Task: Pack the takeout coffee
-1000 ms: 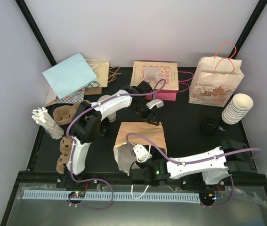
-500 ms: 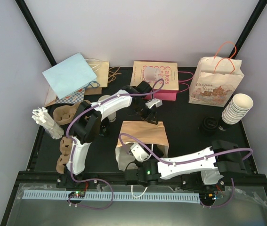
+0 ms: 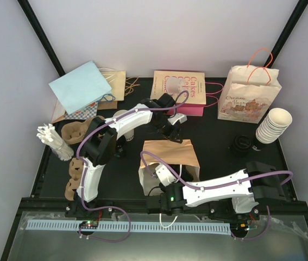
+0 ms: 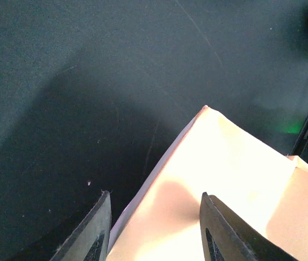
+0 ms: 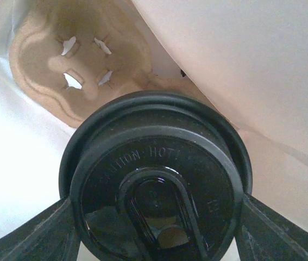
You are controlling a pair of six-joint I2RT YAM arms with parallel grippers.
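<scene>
**Takeout coffee** (image 3: 163,175): cream paper cup with a black lid (image 5: 156,206), lying at the mouth of the brown paper bag (image 3: 170,153). It is near the middle of the surface's (image 3: 219,163) near edge.

**Right gripper** (image 5: 159,231): closed on the takeout coffee, one finger against each side of the lid.

**Brown paper bag**: lies flat mid-surface with its mouth toward the near edge. A moulded-pulp carrier (image 5: 83,60) lies inside it, beyond the lid.

**Left gripper** (image 4: 154,231): at the bag's far end, jaws part-way apart, with the bag's corner between the fingers. They do not pinch it.

**Other stock:**
- Stacked cream cups (image 3: 273,125) at the right edge.
- Black lids (image 3: 240,145) beside the stacked cups.
- Printed bags (image 3: 250,98) along the far edge.
- Pulp carriers (image 3: 76,169) at the left edge.
</scene>
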